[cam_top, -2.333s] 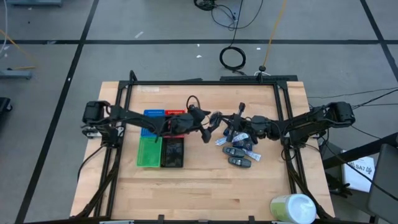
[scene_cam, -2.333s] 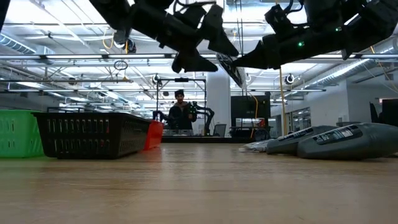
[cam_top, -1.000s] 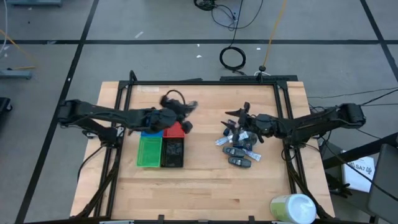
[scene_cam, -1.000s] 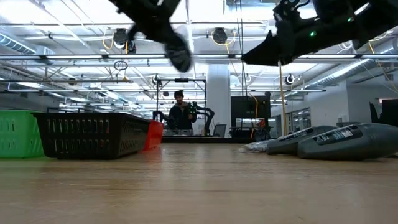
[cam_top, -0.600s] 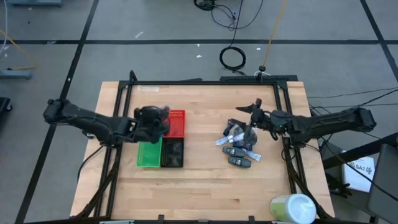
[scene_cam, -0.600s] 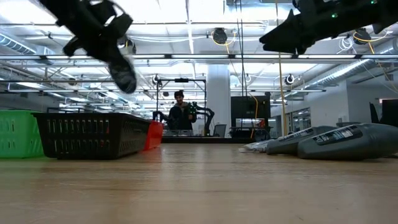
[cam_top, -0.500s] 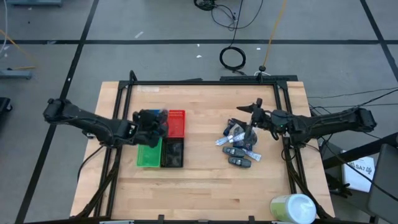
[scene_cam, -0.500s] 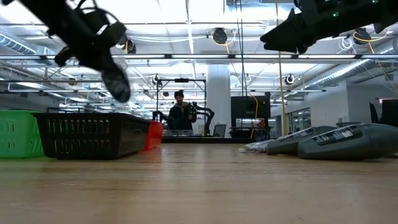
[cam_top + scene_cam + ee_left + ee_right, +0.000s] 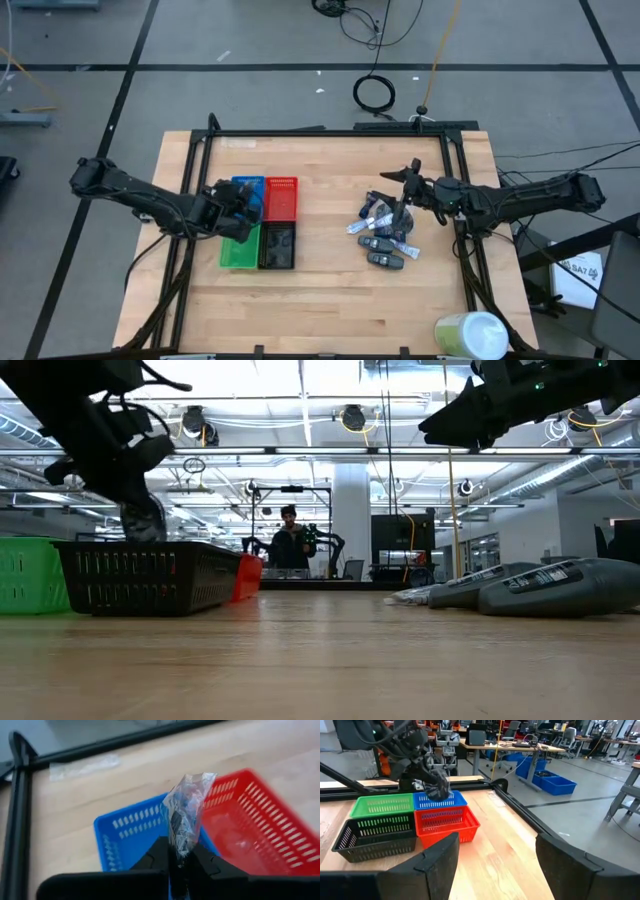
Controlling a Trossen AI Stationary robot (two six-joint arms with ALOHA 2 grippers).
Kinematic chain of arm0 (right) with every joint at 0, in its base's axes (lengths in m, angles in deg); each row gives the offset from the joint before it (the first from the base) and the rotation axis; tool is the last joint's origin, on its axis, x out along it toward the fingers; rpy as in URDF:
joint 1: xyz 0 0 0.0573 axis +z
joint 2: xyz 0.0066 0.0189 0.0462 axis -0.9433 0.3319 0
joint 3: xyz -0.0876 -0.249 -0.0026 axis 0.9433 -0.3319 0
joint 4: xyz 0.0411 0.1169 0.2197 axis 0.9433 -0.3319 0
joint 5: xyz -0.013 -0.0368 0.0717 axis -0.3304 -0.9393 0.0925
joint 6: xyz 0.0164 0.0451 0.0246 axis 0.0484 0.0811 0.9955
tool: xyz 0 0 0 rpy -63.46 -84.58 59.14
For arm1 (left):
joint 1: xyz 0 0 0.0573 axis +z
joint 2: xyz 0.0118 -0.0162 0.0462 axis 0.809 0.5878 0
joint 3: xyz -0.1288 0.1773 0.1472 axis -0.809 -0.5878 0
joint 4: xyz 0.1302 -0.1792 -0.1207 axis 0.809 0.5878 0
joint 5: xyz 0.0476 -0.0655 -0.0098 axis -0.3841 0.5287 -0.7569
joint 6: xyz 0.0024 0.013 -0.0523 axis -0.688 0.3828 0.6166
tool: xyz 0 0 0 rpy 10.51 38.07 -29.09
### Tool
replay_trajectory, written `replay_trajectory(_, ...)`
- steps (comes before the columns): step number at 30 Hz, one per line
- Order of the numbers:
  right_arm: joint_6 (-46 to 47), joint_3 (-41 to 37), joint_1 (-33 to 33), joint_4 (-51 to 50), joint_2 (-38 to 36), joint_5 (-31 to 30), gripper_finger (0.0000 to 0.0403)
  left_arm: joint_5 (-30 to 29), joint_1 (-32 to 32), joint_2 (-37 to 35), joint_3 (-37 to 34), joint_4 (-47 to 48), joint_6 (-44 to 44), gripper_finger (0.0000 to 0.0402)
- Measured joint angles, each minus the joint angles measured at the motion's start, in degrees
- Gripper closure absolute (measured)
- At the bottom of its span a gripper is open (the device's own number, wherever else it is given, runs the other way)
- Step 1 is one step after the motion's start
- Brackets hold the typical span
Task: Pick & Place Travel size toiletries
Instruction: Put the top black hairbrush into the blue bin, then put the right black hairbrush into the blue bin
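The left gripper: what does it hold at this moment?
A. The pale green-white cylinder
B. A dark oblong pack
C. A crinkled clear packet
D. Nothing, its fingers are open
C. In the left wrist view the left gripper is shut on a crinkled clear packet, which stands up from its fingers in front of the blue tray and the red tray.

Four baskets sit together on the tabletop [image 9: 490,845] — green [image 9: 381,805], blue [image 9: 439,800], black [image 9: 374,839], red [image 9: 445,822] — the left end effector [image 9: 439,787] hanging over the blue one.

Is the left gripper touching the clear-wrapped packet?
Touching. The left wrist view shows the left gripper with its fingers closed on the lower end of the clear-wrapped packet, which stands up above the blue tray.
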Motion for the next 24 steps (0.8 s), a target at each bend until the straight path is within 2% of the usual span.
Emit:
replay_trajectory(6,-0.3,0.0,0.0,0.0,0.0,0.0,0.0149,1.8,2.5,0.0,0.0,1.8,0.1,0.0341)
replay_trajectory(10,-0.4,0.0,0.0,-0.7,0.0,0.0,0.0149,1.8,3.7,0.0,0.0,1.8,-0.3,0.0304)
replay_trajectory(20,-0.5,0.0,0.0,-1.3,0.0,0.0,0.0149,1.9,5.5,0.0,0.0,1.5,-2.0,0.0129)
replay_trajectory(24,-0.6,0.0,0.0,-1.3,0.0,0.0,0.0149,1.8,5.5,0.0,0.0,1.3,-3.8,0.0079)
